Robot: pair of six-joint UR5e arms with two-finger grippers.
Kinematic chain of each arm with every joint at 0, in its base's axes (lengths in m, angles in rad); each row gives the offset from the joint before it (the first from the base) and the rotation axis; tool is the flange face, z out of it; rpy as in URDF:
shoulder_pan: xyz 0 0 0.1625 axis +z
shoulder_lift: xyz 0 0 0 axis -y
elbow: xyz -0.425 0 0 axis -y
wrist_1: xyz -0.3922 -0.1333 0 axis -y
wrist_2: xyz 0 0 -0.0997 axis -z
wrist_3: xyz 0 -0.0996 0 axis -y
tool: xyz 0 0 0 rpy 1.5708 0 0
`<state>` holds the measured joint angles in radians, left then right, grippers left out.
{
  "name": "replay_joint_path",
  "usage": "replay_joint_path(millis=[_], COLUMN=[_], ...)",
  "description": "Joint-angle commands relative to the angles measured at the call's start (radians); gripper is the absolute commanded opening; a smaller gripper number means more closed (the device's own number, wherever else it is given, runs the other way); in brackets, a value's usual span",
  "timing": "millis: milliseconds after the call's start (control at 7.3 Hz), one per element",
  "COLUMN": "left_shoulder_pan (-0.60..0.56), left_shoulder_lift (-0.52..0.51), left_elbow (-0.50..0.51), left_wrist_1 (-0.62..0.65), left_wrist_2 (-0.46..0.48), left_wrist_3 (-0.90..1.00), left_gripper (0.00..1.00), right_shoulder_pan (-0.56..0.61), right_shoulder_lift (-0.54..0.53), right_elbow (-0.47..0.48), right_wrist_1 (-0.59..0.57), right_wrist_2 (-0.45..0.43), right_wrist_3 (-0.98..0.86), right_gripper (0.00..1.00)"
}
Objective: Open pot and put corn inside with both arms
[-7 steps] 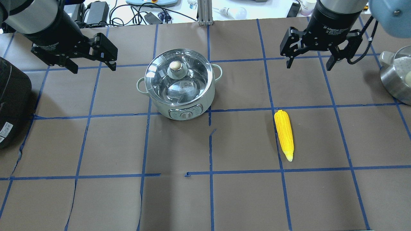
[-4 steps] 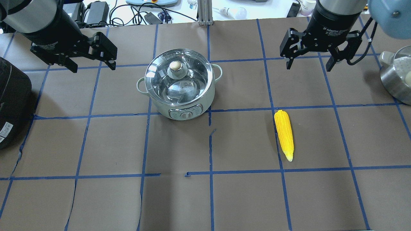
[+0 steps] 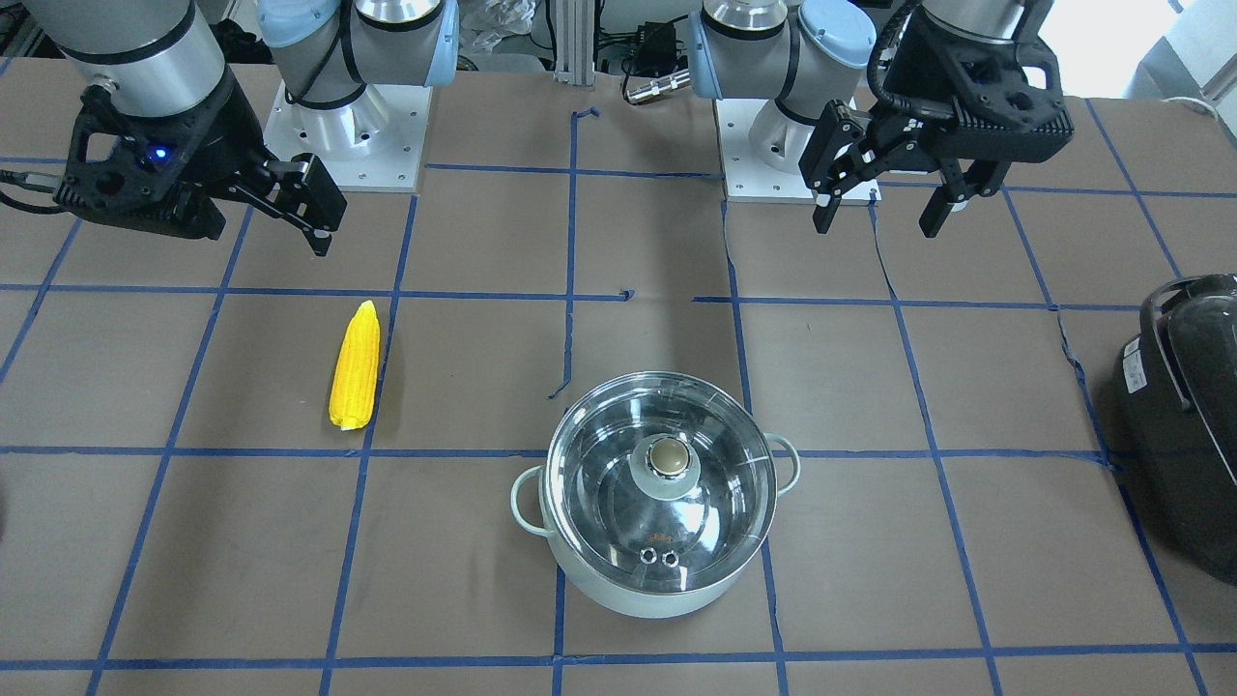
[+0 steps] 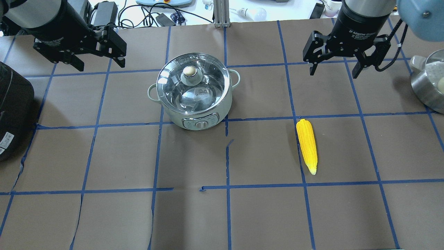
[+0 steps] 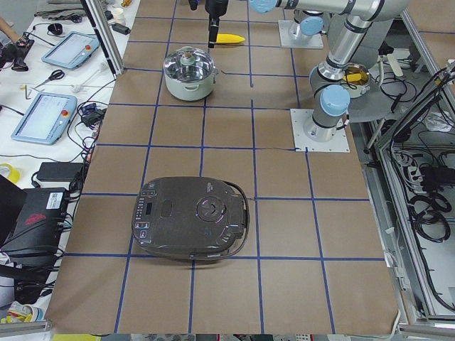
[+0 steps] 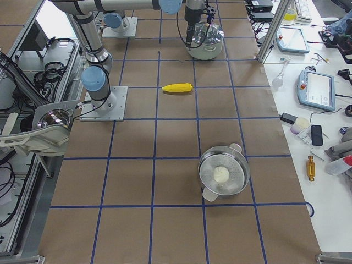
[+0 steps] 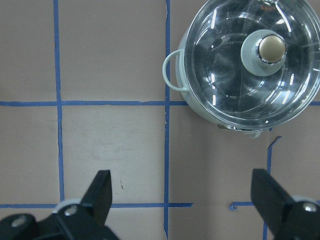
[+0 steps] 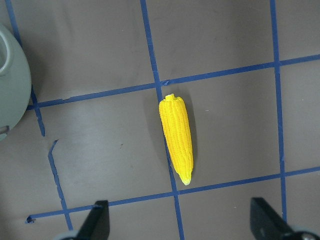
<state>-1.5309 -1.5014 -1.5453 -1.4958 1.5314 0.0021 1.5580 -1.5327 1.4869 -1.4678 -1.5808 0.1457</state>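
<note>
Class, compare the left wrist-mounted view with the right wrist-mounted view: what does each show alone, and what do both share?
Left wrist only: the glass lid, in place on the pot, with its knob and one loop handle. Right wrist only: the corn, lying on a blue tape line. Both: part of the pot, the taped brown table, and open fingers at the bottom, of the left hand and the right hand.

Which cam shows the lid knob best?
Left wrist view: the knob is large, seen straight down atop the lid. Overhead and front-facing views show it smaller. Side views: too small to judge. Right wrist view: just an edge of the pot.
</note>
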Motion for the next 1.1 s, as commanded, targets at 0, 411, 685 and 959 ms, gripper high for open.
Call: replay_joint_path(millis=[0,411,685,959], left_shoulder_pan=[-0.005,-0.167,-0.241,-0.256], left_shoulder_lift=[-0.023,-0.269,-0.402,-0.463], left_elbow=[0.020,0.193,0.194,0.186], left_wrist_1=[0.006,0.116,0.254,0.258], left_wrist_2=[-0.010,-0.002,0.015,0.015], left_wrist_3=[-0.052,-0.194,-0.247,-0.267], left_gripper=[1.00,1.00,1.00,1.00], right_shoulder_pan=[0.001,0.002,0.002,0.002], right_shoulder_lift=[0.003,0.005,0.022,0.049], right_elbow=[0.024,0.077,0.235,0.372], right_wrist_1=[-0.006,-0.003,-0.218,-0.384], right_wrist_2=[0.004,-0.007,-0.005,0.005], right_wrist_3=[-0.008,-0.002,-0.006,-0.009], right_gripper=[1.00,1.00,1.00,1.00])
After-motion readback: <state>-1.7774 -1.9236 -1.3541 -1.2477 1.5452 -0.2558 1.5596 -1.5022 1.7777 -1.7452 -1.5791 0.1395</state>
